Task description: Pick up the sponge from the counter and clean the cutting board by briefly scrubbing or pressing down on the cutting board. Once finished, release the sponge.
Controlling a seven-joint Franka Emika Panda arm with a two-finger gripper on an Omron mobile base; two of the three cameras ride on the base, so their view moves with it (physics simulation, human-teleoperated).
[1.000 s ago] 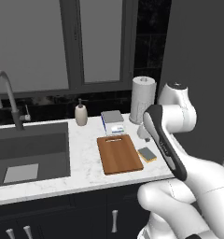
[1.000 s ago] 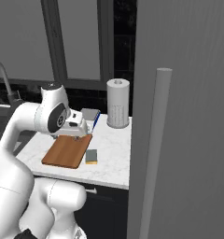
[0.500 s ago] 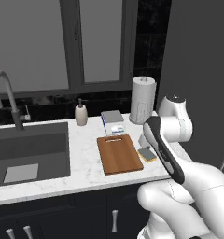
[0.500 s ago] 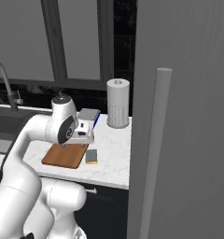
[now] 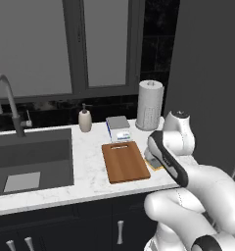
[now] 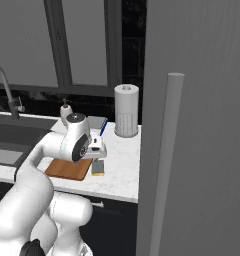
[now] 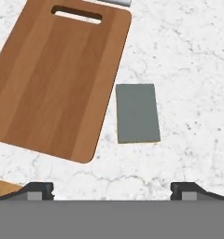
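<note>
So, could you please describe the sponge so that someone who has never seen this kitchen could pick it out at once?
Start at the white marble counter right of the sink and find the brown wooden cutting board. The sponge lies flat on the marble just beside the board's long edge, not touching it. It is a small grey-topped rectangle with a yellow underside, far smaller than the board.

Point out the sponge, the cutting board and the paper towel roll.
sponge (image 7: 137, 113), hand view, middle of its grey top
cutting board (image 7: 53, 77), hand view, centre of the wooden face
paper towel roll (image 5: 150, 105), left base view, middle of its upright side
</note>
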